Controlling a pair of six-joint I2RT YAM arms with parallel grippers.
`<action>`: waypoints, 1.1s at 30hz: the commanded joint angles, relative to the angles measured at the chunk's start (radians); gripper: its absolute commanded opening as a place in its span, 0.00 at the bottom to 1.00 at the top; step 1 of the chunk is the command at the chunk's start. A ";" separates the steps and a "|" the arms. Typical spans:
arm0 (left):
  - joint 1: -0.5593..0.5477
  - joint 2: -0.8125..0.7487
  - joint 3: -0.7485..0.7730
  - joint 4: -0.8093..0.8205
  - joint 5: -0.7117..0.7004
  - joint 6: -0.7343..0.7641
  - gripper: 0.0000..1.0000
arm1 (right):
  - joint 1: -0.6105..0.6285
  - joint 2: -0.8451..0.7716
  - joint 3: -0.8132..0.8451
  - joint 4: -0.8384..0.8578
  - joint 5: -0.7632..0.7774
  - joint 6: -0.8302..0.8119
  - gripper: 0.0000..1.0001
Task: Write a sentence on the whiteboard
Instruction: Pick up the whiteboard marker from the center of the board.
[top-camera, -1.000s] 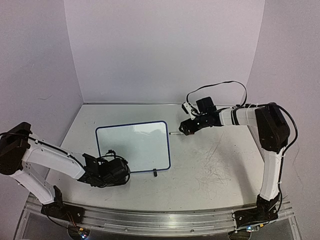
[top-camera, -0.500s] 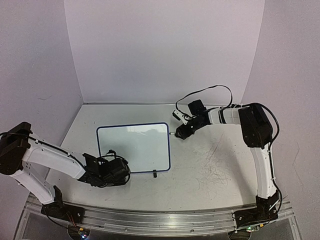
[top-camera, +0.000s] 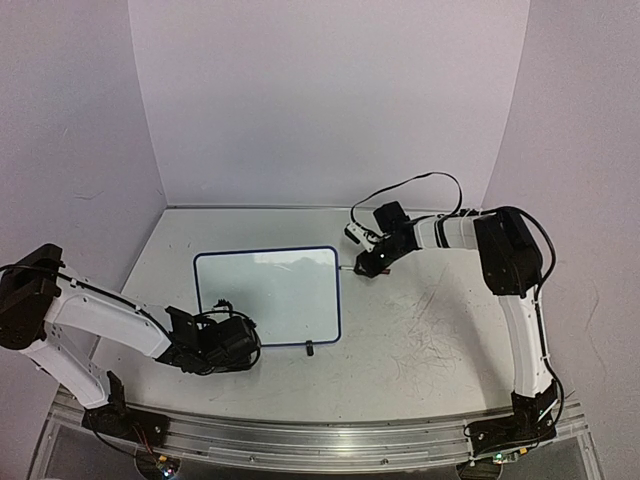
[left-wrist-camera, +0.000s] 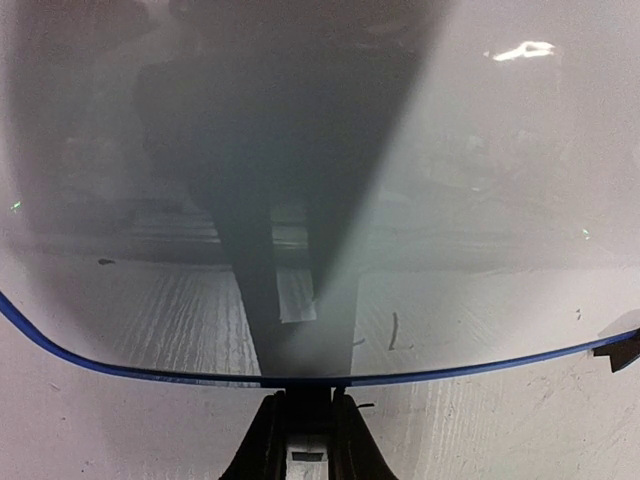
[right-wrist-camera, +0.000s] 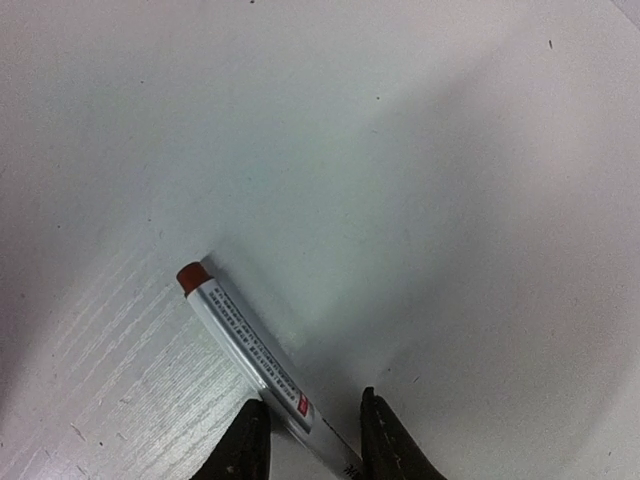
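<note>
The whiteboard (top-camera: 268, 295), white with a thin blue frame, lies flat on the table left of centre. No sentence shows on it; only a short dark stroke (left-wrist-camera: 395, 330) sits near its near edge. My left gripper (top-camera: 228, 325) is shut on the board's near-left edge, its fingers (left-wrist-camera: 262, 440) pinching just under the blue rim (left-wrist-camera: 150, 368). A silver marker (right-wrist-camera: 240, 335) with a red end lies on the table right of the board. My right gripper (right-wrist-camera: 312, 415) sits low over it (top-camera: 365, 268), jaws drawn in around the marker's barrel, which runs slantwise between them.
One black foot (top-camera: 310, 347) of the board sticks out at its near right corner. The table to the right carries old scribble marks (top-camera: 430, 350). Purple walls close in the back and both sides. The right arm's cable (top-camera: 410, 185) loops above its wrist.
The right arm reached left toward the board's right edge and lowered over the marker, and its jaws drew in from wide open onto the barrel. The left arm and board stayed still.
</note>
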 joint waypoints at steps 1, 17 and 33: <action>0.005 -0.014 0.045 0.000 -0.029 0.002 0.00 | 0.002 -0.051 -0.091 -0.020 0.048 0.072 0.25; -0.024 0.150 0.220 -0.001 -0.040 0.083 0.00 | -0.001 -0.424 -0.529 0.376 0.143 0.396 0.00; -0.096 0.432 0.542 0.000 -0.033 0.059 0.00 | -0.059 -1.260 -0.962 0.356 0.589 0.626 0.00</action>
